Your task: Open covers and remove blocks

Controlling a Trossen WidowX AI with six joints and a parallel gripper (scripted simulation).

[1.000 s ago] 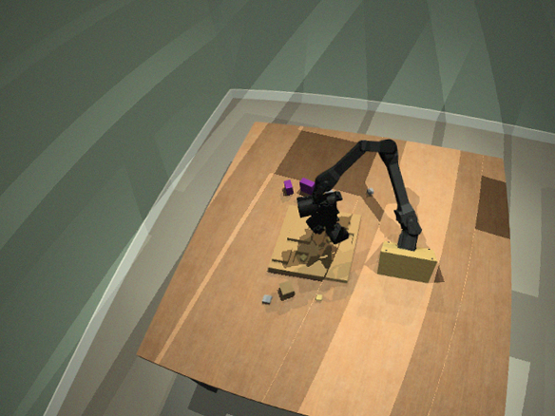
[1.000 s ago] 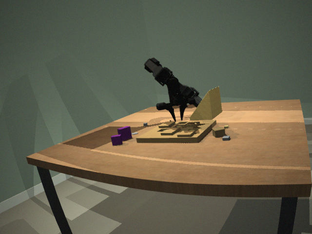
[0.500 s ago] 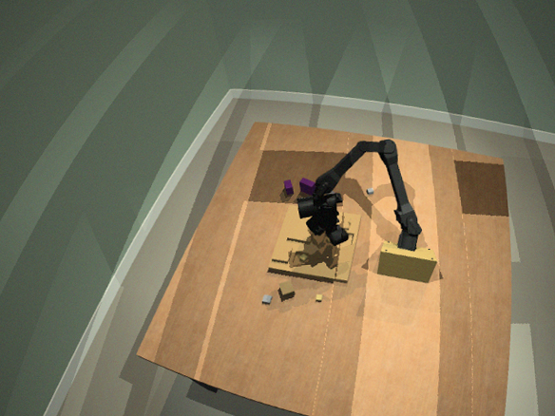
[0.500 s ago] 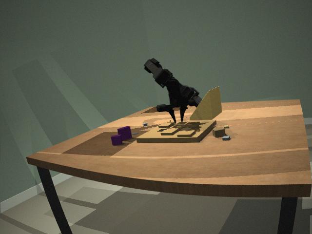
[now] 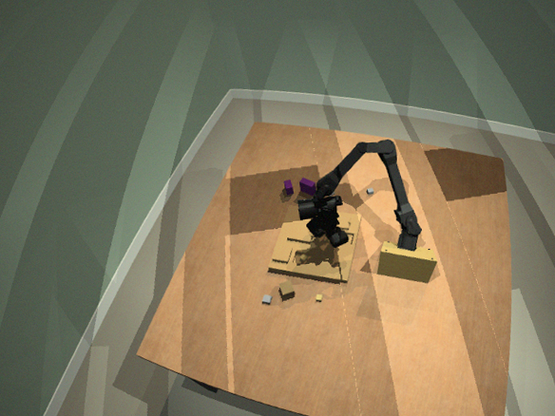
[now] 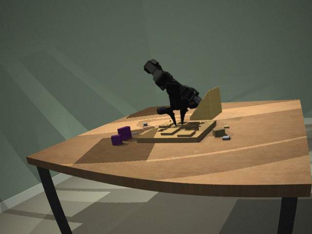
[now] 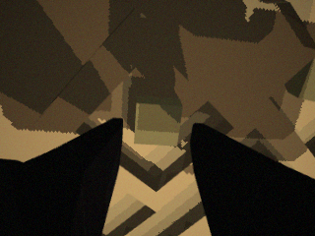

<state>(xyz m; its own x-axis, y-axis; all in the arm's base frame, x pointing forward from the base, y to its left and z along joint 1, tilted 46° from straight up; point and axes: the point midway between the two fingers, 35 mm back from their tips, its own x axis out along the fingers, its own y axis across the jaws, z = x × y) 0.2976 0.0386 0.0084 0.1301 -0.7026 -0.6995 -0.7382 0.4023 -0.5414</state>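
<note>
The tan puzzle board point(image 5: 277, 243) point(image 6: 166, 140) lies on the table with raised flat covers, two of them a front left cover point(image 6: 169, 131) and a front right cover point(image 6: 186, 133) in the exterior view. My gripper point(image 6: 179, 124) point(image 7: 157, 132) is partly open and empty, pointing down low over the board. A pale green block point(image 7: 157, 138) sits in a well, in line with the gap between my fingertips. Another greenish block point(image 7: 308, 84) shows at the wrist view's right edge. Shadows and the arm hide parts of the board; I cannot tell how far each cover stands open.
Beside the board are two purple blocks point(image 5: 287, 187) point(image 5: 307, 186), a tan cube point(image 5: 286, 290) point(image 6: 218, 132), a small yellow cube point(image 5: 318, 297) and small blue-grey blocks point(image 5: 266, 299) point(image 5: 370, 190). The arm's yellow base block point(image 5: 404, 266) point(image 6: 211, 106) stands nearby.
</note>
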